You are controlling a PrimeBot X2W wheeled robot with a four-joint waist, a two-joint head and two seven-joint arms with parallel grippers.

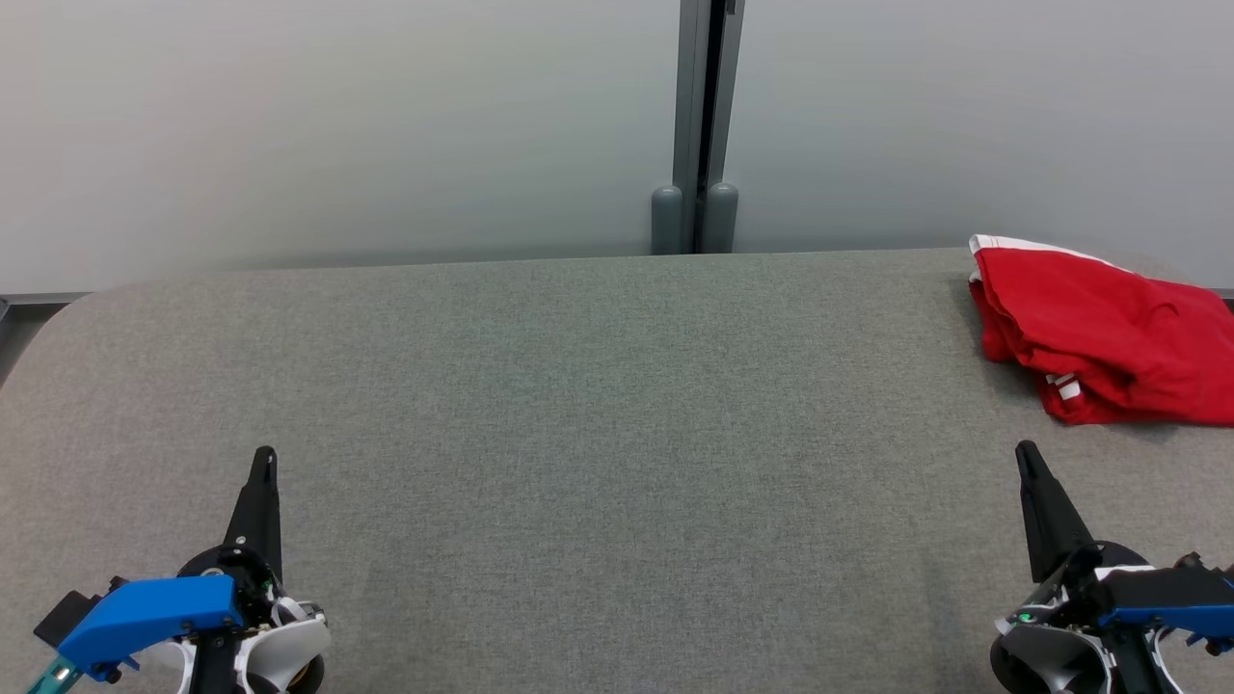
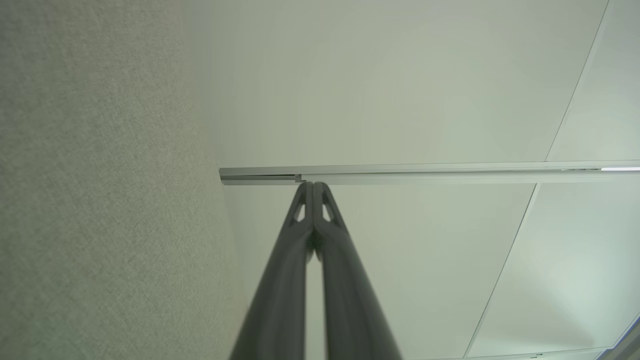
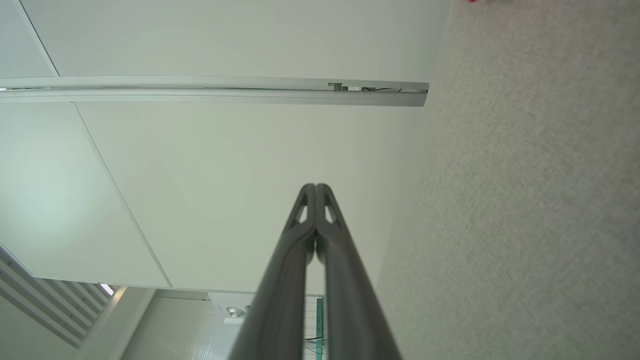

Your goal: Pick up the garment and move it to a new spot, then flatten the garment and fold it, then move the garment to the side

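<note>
Above the near left part of the grey table (image 1: 617, 405) the left gripper (image 1: 263, 461) is seen. Its two dark fingers (image 1: 258, 511) are pressed together into one thin point, so that nothing is held between them, and a blue cover (image 1: 154, 612) is mounted on its wrist. In the left wrist view the same fingers are shown closed tip against tip, with the fabric of the table along one side and a pale wall panel (image 2: 400, 90) with a metal rail (image 2: 425, 172) behind them. At the far edge of the table, about in its middle, a grey vertical post (image 1: 696, 116) is placed between two pale panels of the wall. At the far right corner of the table the garment (image 1: 1109, 328) is lying. It is red with white trim, it is folded into a compact bundle, and it is cut off by the right border of the head view. It is touched by neither gripper. Above the near right part of the table, on the near side of the garment and close to it, the right gripper (image 1: 1025, 453) is found. Its fingers are also shut tight on nothing, and a second blue cover (image 1: 1166, 596) is mounted on this wrist. In the right wrist view these fingers are shown joined at the tips, with the table fabric along one side.
</note>
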